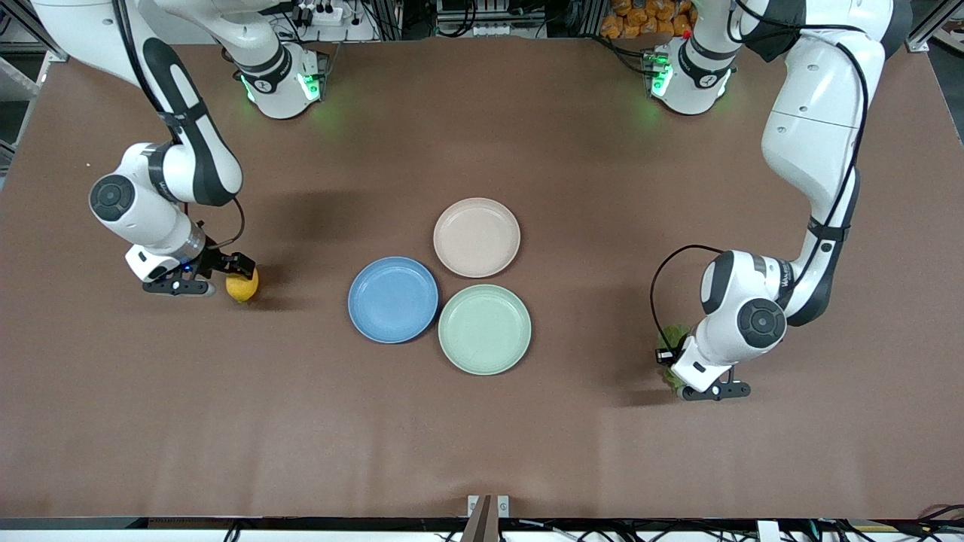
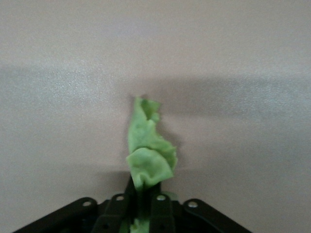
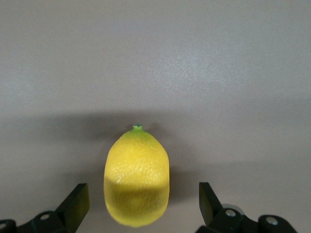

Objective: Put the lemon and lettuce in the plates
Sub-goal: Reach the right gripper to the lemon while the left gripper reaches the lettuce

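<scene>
The lemon (image 3: 137,179) lies on the brown table (image 1: 482,429) toward the right arm's end, at about nine o'clock from the three plates, its long axis in line with the right gripper (image 3: 141,204) and its green tip pointing away from it, between fingers that stand wide apart and clear of its sides. The lettuce (image 2: 147,155), one wrinkled leaf, is pinched around its middle in the closed left gripper (image 2: 141,206) at the left arm's end, roughly four o'clock from the plates, stretching straight away from the fingers. Three plates touch in a cluster mid-table: blue plate (image 1: 392,299), beige-pink plate (image 1: 477,236) and mint-green plate (image 1: 484,329), and no writing is readable.
</scene>
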Robot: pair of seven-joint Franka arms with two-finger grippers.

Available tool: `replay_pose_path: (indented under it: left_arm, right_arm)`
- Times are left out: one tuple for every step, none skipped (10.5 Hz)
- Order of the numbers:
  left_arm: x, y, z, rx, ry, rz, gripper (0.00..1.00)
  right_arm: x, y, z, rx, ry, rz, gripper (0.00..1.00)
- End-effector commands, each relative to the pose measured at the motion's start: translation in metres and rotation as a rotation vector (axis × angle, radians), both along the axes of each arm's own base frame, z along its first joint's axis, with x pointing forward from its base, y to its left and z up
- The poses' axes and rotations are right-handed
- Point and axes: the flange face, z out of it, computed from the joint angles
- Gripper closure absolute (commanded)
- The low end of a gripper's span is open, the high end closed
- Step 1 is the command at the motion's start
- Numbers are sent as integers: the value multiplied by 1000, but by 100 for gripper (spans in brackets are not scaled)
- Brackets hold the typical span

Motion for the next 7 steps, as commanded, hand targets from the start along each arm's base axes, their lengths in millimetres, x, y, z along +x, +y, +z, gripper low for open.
replay_pose_path:
  left_arm:
    - [-1, -20, 7, 0, -26, -17, 100]
    - [-1, -25, 12, -4, -33, -19, 100]
    - [-1, -34, 21, -8, -45, -32, 100]
    - [-2, -49, 34, -21, -60, -41, 100]
    - [-2, -56, 46, -26, -73, -36, 100]
    - [-6, -71, 58, -41, -79, -21, 100]
    - [-11, -81, 65, -51, -73, -12, 100]
  right_arm:
    - [-2, -4, -25, -3, -18, -56, 0]
    - [-3, -1, -34, -6, -27, -53, 0]
    - [-4, -1, -44, -9, -27, -66, 0]
    - [-3, 1, -47, -8, -30, -68, 0]
    - [-4, 1, -50, -7, -26, -68, 0]
    - [-4, 3, -50, -5, -22, -67, 6]
    - [-5, 3, -51, -2, -13, -69, 49]
